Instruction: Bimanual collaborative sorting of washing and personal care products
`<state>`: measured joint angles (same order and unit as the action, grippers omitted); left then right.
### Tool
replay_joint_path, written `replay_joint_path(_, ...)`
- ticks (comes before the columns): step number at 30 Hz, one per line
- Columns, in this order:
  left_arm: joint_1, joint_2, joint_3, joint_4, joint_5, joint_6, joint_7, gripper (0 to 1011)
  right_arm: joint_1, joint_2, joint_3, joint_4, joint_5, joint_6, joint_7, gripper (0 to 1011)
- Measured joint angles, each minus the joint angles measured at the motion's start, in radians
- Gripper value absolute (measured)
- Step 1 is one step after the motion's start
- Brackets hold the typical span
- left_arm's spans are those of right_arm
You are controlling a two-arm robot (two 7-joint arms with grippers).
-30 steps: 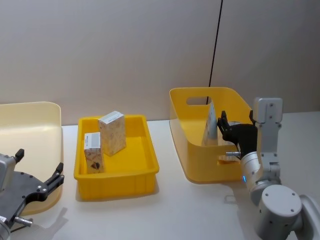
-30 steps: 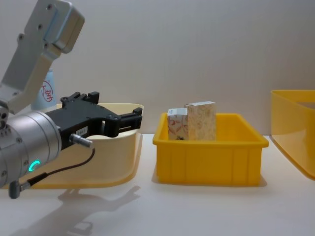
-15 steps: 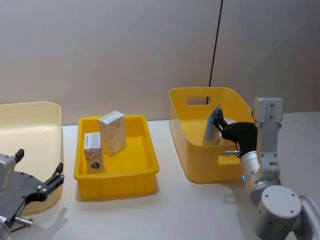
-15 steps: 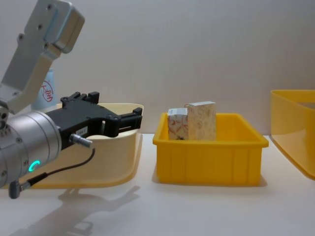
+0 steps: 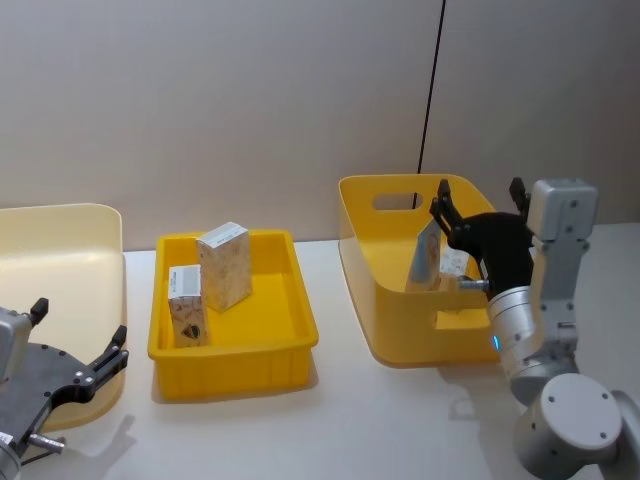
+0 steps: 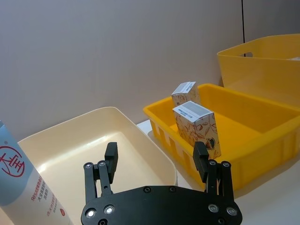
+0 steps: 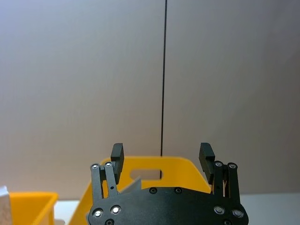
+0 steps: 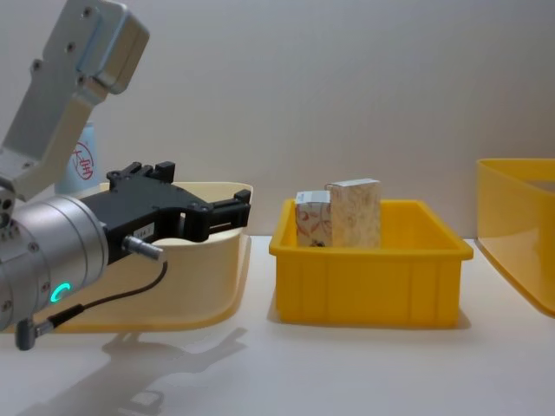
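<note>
A pale-blue tube (image 5: 424,259) leans inside the tall yellow tub (image 5: 366,225). My right gripper (image 5: 478,198) hangs open above that tub, just over the tube, with nothing between its fingers (image 7: 161,157). Two marbled cartons (image 5: 225,265) (image 5: 187,305) stand upright in the low yellow tray (image 5: 235,355); they also show in the chest view (image 8: 354,212) and the left wrist view (image 6: 196,126). My left gripper (image 5: 85,365) is open and empty, low over the cream tub (image 5: 60,260). A pale bottle with red lettering (image 6: 23,187) stands close beside the left gripper (image 6: 155,159).
The cream tub (image 8: 199,260) sits on the left, the yellow tray (image 8: 373,277) in the middle and the tall yellow tub (image 8: 520,225) on the right. Bare table lies in front of all three. A black cable (image 5: 432,90) hangs down the wall behind.
My right gripper has risen out of the tall yellow tub, away from the tube, which has tipped and stays leaning inside. The left arm and the cartons have not moved.
</note>
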<state>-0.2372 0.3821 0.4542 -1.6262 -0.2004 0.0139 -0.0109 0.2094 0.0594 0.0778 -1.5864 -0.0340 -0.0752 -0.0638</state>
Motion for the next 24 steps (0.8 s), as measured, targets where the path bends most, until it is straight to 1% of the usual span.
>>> replay_joint_path(3,0.000,0.000,0.000,0.000,0.000,0.000,0.000,1000,-0.006,0.002,0.001,-0.017,0.009,-0.033,0.016,1001)
replay_joint_path(5,0.000,0.000,0.000,0.000,0.000,0.000,0.000,1000,-0.008,0.002,0.001,-0.024,0.011,-0.043,0.021,1001)
replay_joint_path(9,0.000,0.000,0.000,0.000,0.000,0.000,0.000,1000,-0.009,0.004,0.000,-0.024,0.013,-0.042,0.021,1001)
replay_joint_path(12,0.000,0.000,0.000,0.000,0.000,0.000,0.000,1000,-0.015,0.011,-0.008,-0.028,0.022,-0.039,0.024,1001)
replay_joint_path(16,0.000,0.000,0.000,0.000,0.000,0.000,0.000,1000,-0.030,0.030,-0.029,-0.040,0.042,-0.028,0.032,1001)
replay_joint_path(18,0.000,0.000,0.000,0.000,0.000,0.000,0.000,1000,-0.043,0.047,-0.048,-0.049,0.062,-0.018,0.039,1001)
replay_joint_path(19,0.000,0.000,0.000,0.000,0.000,0.000,0.000,999,-0.054,0.060,-0.063,-0.056,0.077,-0.011,0.044,1001)
replay_joint_path(22,0.000,0.000,0.000,0.000,0.000,0.000,0.000,1000,-0.070,0.081,-0.086,-0.068,0.100,0.001,0.053,1001)
replay_joint_path(24,0.000,0.000,0.000,0.000,0.000,0.000,0.000,1000,-0.086,0.102,-0.109,-0.080,0.123,0.012,0.060,1001)
